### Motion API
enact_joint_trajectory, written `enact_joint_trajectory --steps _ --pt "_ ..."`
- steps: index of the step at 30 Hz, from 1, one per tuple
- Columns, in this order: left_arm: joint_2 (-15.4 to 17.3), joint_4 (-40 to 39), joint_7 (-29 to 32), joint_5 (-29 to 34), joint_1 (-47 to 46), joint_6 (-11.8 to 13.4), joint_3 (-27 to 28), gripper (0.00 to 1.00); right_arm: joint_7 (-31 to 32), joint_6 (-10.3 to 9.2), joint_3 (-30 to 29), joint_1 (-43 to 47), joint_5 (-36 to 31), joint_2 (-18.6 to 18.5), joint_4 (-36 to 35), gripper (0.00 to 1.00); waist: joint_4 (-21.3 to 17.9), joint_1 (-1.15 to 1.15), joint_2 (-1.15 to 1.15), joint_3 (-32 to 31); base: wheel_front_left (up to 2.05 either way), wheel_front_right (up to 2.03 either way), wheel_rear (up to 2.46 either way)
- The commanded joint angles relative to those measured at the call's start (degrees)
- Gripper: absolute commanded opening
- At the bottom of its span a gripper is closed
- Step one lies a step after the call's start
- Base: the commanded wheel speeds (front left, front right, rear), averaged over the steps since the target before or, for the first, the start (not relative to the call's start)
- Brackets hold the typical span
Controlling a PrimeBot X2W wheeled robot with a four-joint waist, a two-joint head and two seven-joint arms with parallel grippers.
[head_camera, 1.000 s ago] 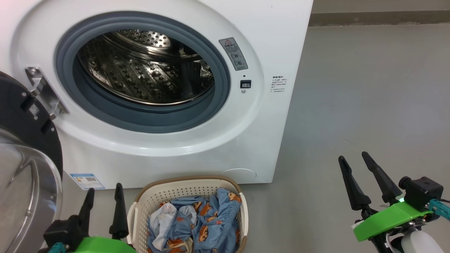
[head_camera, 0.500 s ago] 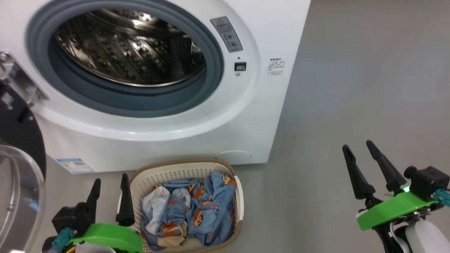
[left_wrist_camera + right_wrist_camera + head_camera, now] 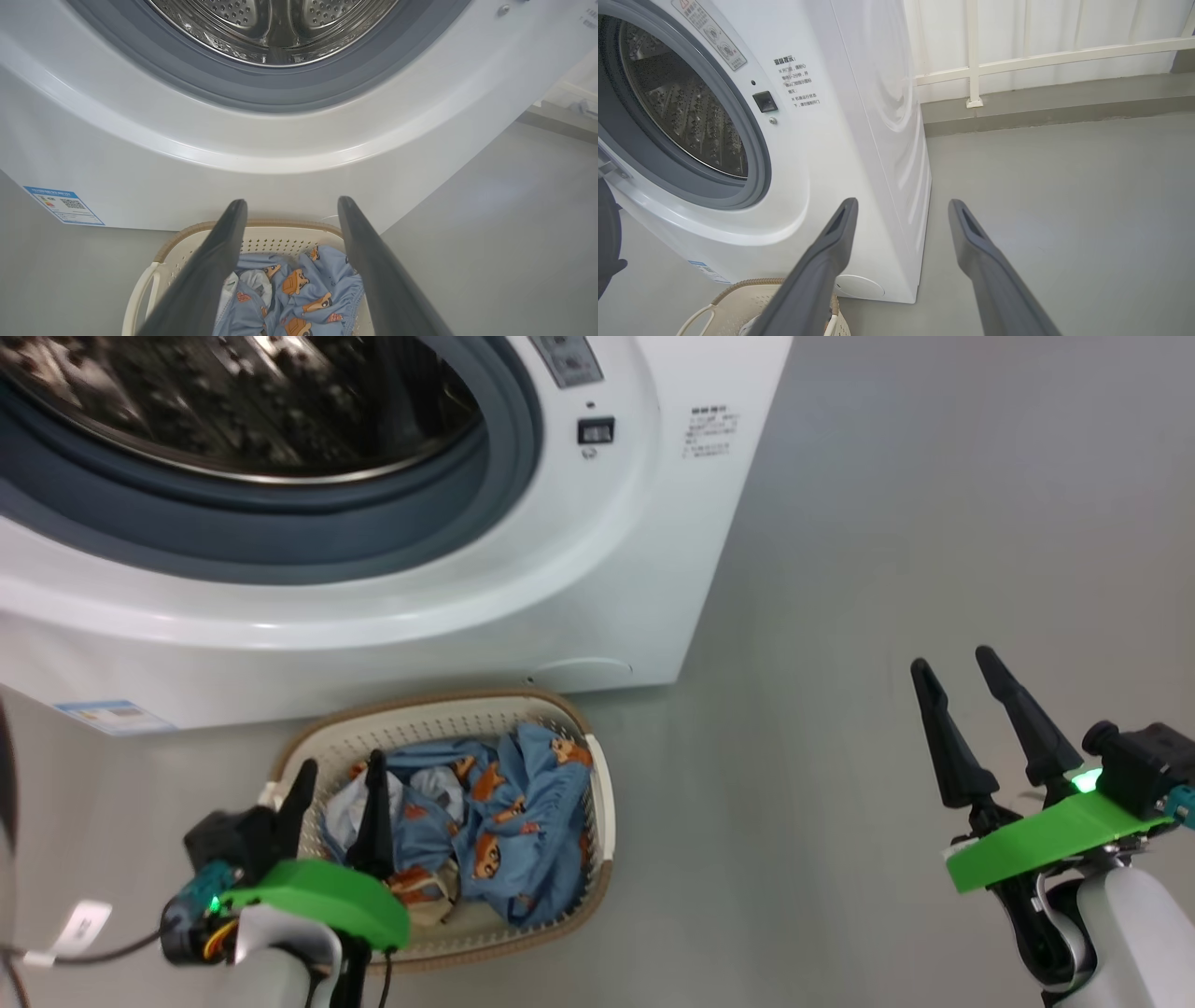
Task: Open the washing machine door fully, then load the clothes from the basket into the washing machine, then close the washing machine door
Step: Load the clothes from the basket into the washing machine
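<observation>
Left end effector spread over perforated basket, crumpled clothes, right end effector spread

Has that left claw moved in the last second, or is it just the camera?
Yes. Judged against the basket, the left gripper has gone right: it was outside the basket's left rim, now its fingers overlap the rim and the clothes.

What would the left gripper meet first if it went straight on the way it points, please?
Probably the washing machine, its white front below the drum opening: the open left gripper aims over the basket at its far rim, above the clothes. Depth is unclear; it might clip that rim.
</observation>
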Motion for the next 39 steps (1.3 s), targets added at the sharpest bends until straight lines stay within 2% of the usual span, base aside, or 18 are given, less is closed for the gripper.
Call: enact_joint_trajectory --steps 1,11,19,30,32,39 --pt "0.65 0.22 -0.05 -0.39 -2.41 -0.56 1.36 1.00 -0.69 0.09 1.18 -1.12 0.50 -0.55 -1.59 1.00 -1.94 0.00 0.00 3.39 0.00 0.00 0.00" --pt "-0.10 13.73 1.93 -0.08 -11.46 -3.82 -2.47 1.00 -0.69 0.09 1.90 -4.89 1.05 -0.23 -2.63 1.00 -4.76 0.00 0.00 11.37 0.00 0.00 0.00" --pt "0.04 22.66 4.10 0.60 -16.07 -5.46 -5.88 1.00 -0.69 0.09 2.28 -7.13 1.48 0.63 -3.12 1.00 -6.95 0.00 0.00 16.15 0.00 0.00 0.00" --pt "0.27 33.33 6.51 0.40 -23.31 -6.42 -12.07 1.00 -0.69 0.09 2.83 -9.56 1.73 2.05 -3.37 1.00 -10.24 0.00 0.00 21.76 0.00 0.00 0.00" --pt "0.89 34.98 7.65 -0.05 -24.93 -6.45 -14.49 1.00 -0.69 0.09 2.90 -10.11 1.81 2.40 -3.48 1.00 -11.09 0.00 0.00 23.09 0.00 0.00 0.00" --pt "2.60 40.08 9.93 -1.80 -29.48 -6.46 -16.54 1.00 -0.69 0.09 3.06 -11.53 2.18 3.55 -3.92 1.00 -12.66 0.00 0.00 26.36 0.00 0.00 0.00"
